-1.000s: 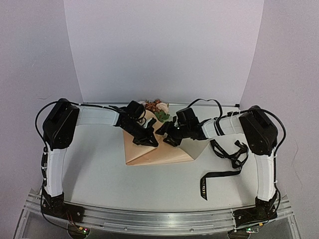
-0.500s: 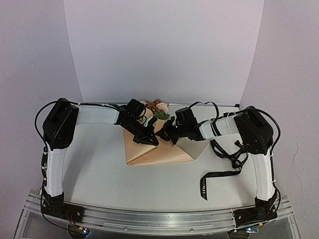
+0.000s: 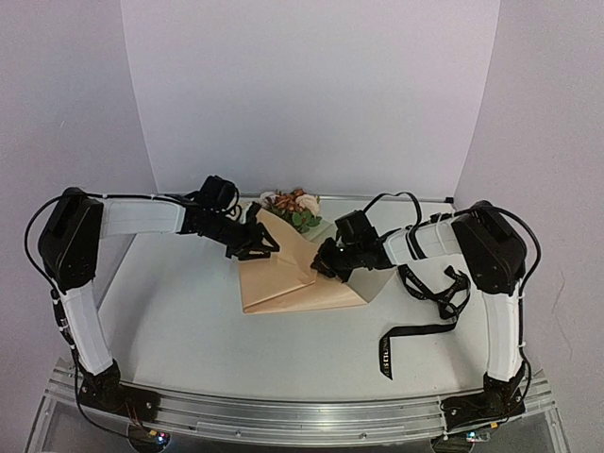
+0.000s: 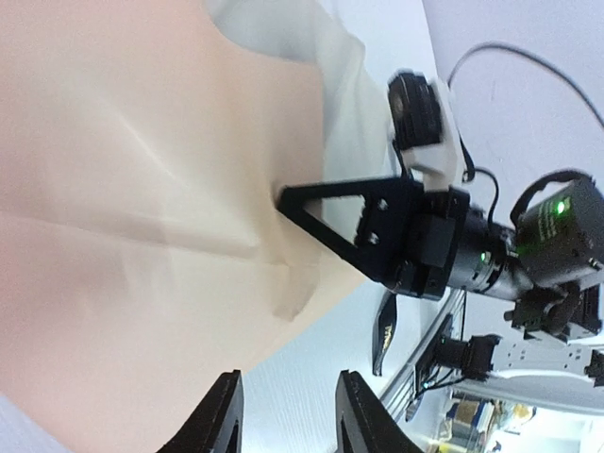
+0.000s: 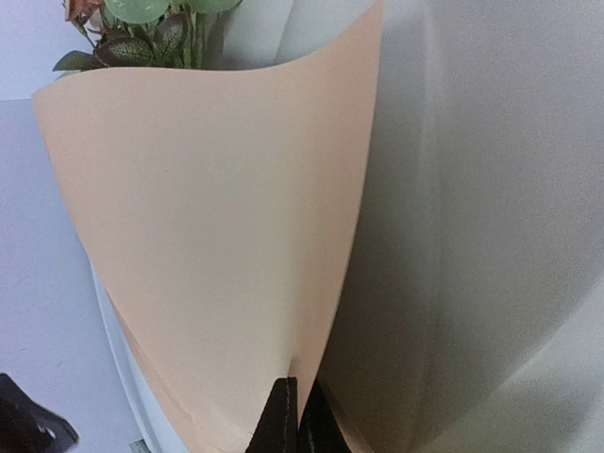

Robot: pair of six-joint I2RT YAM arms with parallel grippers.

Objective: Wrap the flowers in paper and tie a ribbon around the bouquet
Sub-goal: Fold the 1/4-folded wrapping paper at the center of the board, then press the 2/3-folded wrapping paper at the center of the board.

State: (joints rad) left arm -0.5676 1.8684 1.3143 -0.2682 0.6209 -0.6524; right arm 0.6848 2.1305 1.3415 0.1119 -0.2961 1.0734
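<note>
The tan paper lies folded over the flowers, whose blooms and leaves stick out at its far end. My right gripper is shut on the paper's folded edge, and in the right wrist view its tips pinch that edge of the paper below the green leaves. My left gripper hangs open beside the paper's left edge, holding nothing. In the left wrist view its fingers stand apart over the table, facing the paper and the right gripper. The black ribbon lies on the table at the right.
A tangle of black ribbon or cable lies beside the right arm. An aluminium rail runs along the table's near edge. White backdrop walls close in the back and both sides. The ribbon's end shows near the rail in the left wrist view.
My left gripper let go of the paper, opened and pulled back to the left. My right gripper closed on the paper's folded edge and holds it there.
</note>
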